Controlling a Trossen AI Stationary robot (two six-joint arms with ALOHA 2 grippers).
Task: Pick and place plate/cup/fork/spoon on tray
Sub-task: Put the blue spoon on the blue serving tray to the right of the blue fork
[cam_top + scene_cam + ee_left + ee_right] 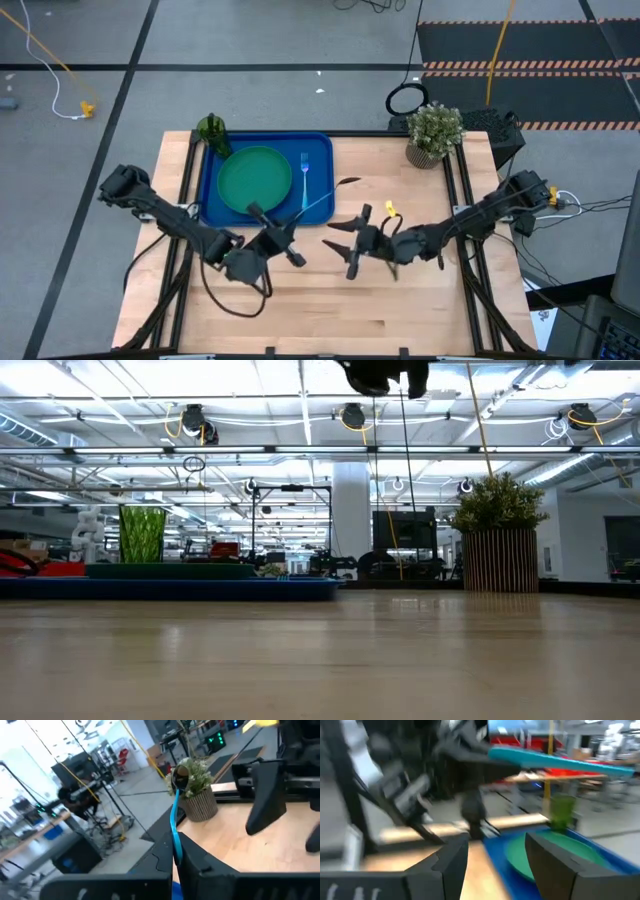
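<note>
The blue tray (210, 190) lies at the table's far left with the green plate (255, 180) on it. The pale fork (304, 172) lies flat on the tray to the right of the plate, and the dark-green cup (212, 130) stands upright at the tray's far left corner. My left gripper (285, 232) hovers near the tray's near right corner, shut on the spoon (325, 198). Its dark bowl (180, 776) points toward the far right. My right gripper (342, 245) stands open just right of it, above the table's middle, with nothing between its fingers (450, 865). My left gripper pinches the spoon's light-blue handle near its free end (176, 851) between its two fingers. The fingers come about level from the table's near left, and the spoon sticks out beyond them along their line. The spoon is lifted clear of table and tray, bowl end farthest out.
A potted plant (434, 132) stands at the table's far right. Bare wood lies in the middle and along the near edge (330, 320). The two grippers face each other closely above the table's middle. In the low view the tray (170, 588) lies at the left.
</note>
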